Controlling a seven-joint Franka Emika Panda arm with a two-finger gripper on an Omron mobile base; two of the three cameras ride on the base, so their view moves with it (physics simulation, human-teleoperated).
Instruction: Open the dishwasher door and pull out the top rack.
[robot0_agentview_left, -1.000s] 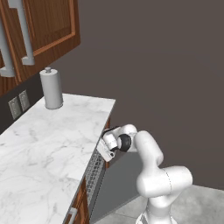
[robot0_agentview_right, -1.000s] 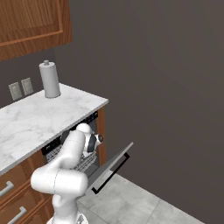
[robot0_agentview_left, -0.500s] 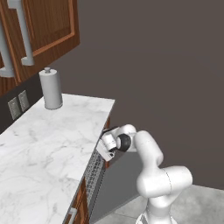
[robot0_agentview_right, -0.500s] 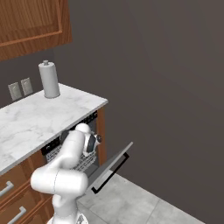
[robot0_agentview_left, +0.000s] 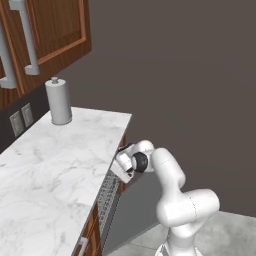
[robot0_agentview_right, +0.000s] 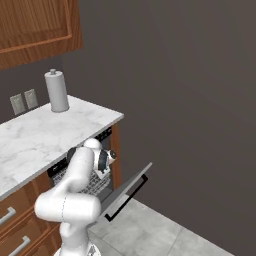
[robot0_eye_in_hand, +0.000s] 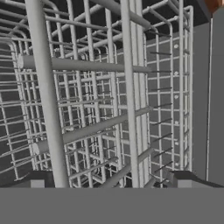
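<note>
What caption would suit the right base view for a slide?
Arm reaching into the dishwasher over the open dishwasher door, gripper at the top rack.

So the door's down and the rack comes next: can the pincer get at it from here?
Probably yes. The door hangs open, and the pincer is already right up against the rack, its tips apart with rack wires between them and nothing else in the way.

A paper towel roll (robot0_agentview_left: 59, 101) stands on the marble counter (robot0_agentview_left: 45, 165) — near wall outlets (robot0_agentview_right: 23, 101) — under wooden cabinets (robot0_agentview_left: 45, 40).
</note>
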